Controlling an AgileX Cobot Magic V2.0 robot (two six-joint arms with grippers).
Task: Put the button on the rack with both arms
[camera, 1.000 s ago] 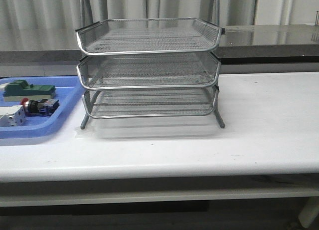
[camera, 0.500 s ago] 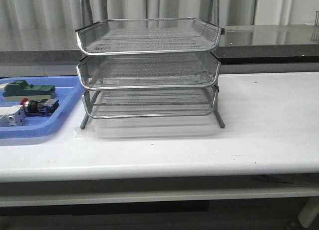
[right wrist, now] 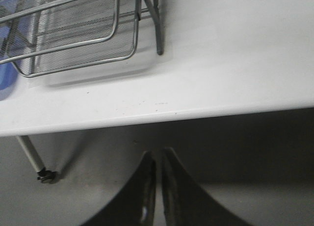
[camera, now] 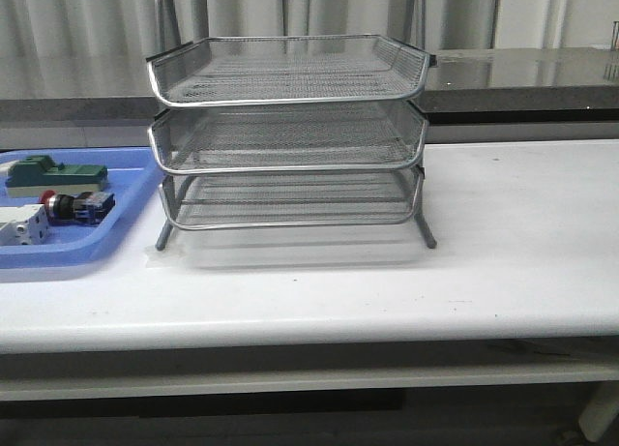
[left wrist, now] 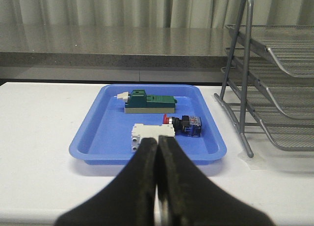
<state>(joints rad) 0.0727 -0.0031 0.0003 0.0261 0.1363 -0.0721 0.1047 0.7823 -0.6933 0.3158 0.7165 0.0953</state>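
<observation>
The button lies on its side in the blue tray at the table's left, red cap pointing left, between a green block and a white block. In the left wrist view the button lies just beyond and slightly right of my left gripper, which is shut with nothing in it and hangs short of the tray's near rim. The silver three-tier rack stands mid-table with nothing on its tiers. My right gripper is shut and empty, higher than the table's front edge, near the rack's corner. Neither arm appears in the front view.
A green block and a white block share the blue tray with the button. The white block sits directly past my left fingertips. A dark counter runs behind the table. A table leg shows under the table.
</observation>
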